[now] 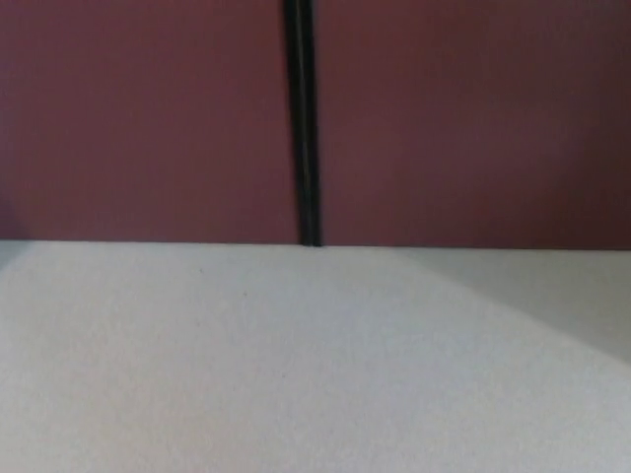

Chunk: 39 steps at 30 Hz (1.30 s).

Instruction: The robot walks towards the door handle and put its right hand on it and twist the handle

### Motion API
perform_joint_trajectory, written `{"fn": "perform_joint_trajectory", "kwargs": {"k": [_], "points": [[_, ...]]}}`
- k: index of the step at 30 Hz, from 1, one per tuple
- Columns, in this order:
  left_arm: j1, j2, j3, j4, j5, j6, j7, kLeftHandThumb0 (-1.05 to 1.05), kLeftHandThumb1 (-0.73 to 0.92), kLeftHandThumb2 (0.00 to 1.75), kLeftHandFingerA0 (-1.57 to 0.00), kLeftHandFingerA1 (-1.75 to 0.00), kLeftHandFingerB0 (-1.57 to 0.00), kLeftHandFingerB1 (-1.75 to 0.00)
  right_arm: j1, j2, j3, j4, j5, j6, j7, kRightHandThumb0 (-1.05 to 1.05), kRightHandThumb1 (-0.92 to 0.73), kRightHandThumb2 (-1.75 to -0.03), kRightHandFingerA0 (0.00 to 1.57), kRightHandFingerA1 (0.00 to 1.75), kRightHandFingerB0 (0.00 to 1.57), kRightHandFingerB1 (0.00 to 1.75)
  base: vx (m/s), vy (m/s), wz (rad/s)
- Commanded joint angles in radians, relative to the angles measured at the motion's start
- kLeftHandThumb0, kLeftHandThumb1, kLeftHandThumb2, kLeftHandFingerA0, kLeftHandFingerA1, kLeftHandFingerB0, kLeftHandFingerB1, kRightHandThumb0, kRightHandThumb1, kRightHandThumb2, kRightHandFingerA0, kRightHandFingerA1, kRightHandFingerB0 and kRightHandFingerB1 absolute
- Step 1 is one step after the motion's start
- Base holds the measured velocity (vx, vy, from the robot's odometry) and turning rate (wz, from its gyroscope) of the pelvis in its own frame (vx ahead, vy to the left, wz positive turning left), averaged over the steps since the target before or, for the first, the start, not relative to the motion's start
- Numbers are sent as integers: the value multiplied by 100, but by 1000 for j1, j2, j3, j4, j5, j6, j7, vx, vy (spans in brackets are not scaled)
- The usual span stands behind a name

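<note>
Neither hand nor arm visible anywhere, even allowing for the blur.

- One head view looks forward and down, close to the dark red door panels (pixel 148 118).
- The pale speckled floor (pixel 296 374) fills the near half.

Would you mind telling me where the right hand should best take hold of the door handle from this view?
No handle shows, so no grip can be chosen. Only the dark red panels, the black seam between them and pale floor are visible. Neither hand is in view.
</note>
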Motion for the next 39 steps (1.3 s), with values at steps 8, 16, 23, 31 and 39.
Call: {"fn": "perform_joint_trajectory", "kwargs": {"k": [8, 16, 23, 31, 39], "points": [[9, 14, -15, 5, 1, -9, -25, -23, 46, 59, -42, -47, -38, -41, 4, 5, 20, 15, 7, 11, -22, -31, -56, -58, 47, 39, 46, 37, 147, 113, -7], [18, 18, -51, 8, 23, -18, -20, -24, 45, 59, -44, -48, -39, -42, 23, 5, 36, 11, 0, 1, -15, -31, -56, -58, 47, 38, 46, 37, 258, 89, 7], [48, 33, -124, -1, 60, -11, -49, -31, 44, 62, -42, -47, -42, -44, 44, 7, 48, 14, -1, -5, -14, -39, -43, -72, 39, 48, 37, 46, 345, -28, 16], [92, 37, -142, -17, 37, -22, -67, -26, 47, 54, -45, -42, -46, -39, 78, 15, 52, 14, 1, -24, -5, -30, -57, -57, 48, 39, 45, 37, 431, -84, 20], [150, 22, -172, -16, 56, -62, -59, -33, 42, 64, -43, -48, -42, -45, 116, 11, 65, 14, -6, -36, 5, -30, -57, -58, 49, 39, 45, 37, 416, 161, -19]]}}
